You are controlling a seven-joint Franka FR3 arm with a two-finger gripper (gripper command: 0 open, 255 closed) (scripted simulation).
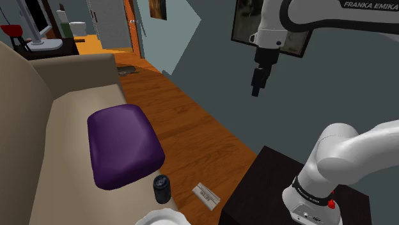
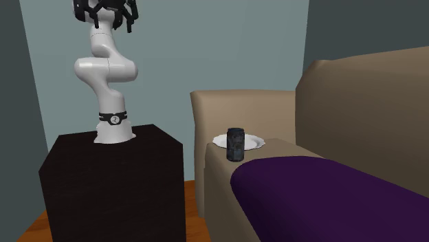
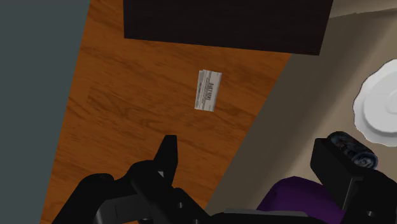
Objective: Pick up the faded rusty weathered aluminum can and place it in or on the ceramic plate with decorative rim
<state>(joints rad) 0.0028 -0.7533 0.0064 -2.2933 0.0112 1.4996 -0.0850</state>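
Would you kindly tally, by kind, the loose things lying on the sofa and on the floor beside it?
dark can: 1
white plate: 1
purple cushion: 1
paper slip: 1
Total: 4

The beige sofa (image 1: 70, 105) carries three items on its seat. A purple cushion (image 1: 121, 144) lies flat on the seat. A dark, weathered can (image 2: 236, 144) stands upright just off the cushion's end. A white plate with a scalloped rim (image 2: 256, 141) lies flat just beside the can, near the sofa arm. The wooden floor (image 3: 127, 95) alongside the sofa carries a small flat white printed box (image 3: 208, 90) and the black stand (image 2: 113, 185).
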